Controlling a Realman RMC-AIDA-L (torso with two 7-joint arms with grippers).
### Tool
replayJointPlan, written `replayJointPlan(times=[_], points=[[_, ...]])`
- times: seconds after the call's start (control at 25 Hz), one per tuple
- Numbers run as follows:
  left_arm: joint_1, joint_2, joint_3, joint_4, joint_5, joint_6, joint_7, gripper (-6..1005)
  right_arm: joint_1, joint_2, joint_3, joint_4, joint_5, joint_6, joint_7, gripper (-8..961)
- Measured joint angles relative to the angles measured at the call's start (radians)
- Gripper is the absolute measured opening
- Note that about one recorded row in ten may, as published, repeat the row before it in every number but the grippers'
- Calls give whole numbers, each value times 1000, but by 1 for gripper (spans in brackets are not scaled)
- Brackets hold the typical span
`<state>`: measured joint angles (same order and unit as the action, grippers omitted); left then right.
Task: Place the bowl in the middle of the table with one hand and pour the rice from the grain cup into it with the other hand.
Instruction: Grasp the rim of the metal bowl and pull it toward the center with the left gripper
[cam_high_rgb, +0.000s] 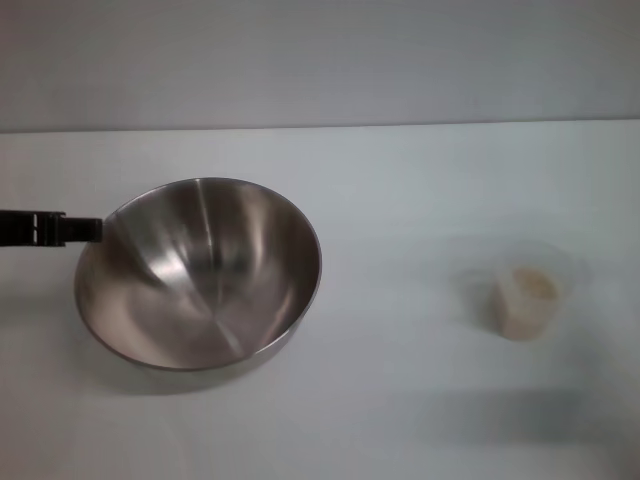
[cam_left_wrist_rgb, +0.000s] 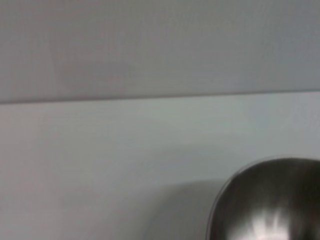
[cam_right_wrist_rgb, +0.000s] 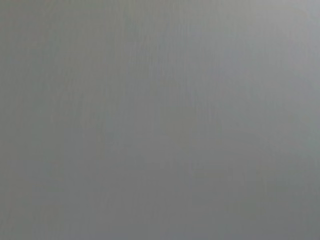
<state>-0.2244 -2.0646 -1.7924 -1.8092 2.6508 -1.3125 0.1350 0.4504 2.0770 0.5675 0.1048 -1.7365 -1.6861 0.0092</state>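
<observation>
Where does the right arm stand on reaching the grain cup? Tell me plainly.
Probably yes. The grain cup stands alone on the table on the robot's right, well apart from the bowl. The right arm itself is out of view, so this is a guess.

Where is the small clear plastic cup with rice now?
In the head view, the small clear plastic cup stands on the white table's right side, apart from the steel bowl.

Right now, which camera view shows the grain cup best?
The head view: the grain cup stands whole on the table's right side, rice inside. The left wrist view shows only the bowl's edge; the right wrist view shows nothing identifiable.
</observation>
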Motion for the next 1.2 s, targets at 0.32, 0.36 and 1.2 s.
replayJointPlan(times=[0.32, 0.36, 1.2], points=[[-24, 0, 5, 55, 19, -4, 4, 806, -6, 0, 0, -4, 0, 0, 0, 531], [-36, -1, 8, 85, 22, -4, 8, 806, -6, 0, 0, -5, 0, 0, 0, 531], [-101, -2, 55, 251, 74, 48, 7, 805, -15, 2, 0, -2, 0, 0, 0, 531]])
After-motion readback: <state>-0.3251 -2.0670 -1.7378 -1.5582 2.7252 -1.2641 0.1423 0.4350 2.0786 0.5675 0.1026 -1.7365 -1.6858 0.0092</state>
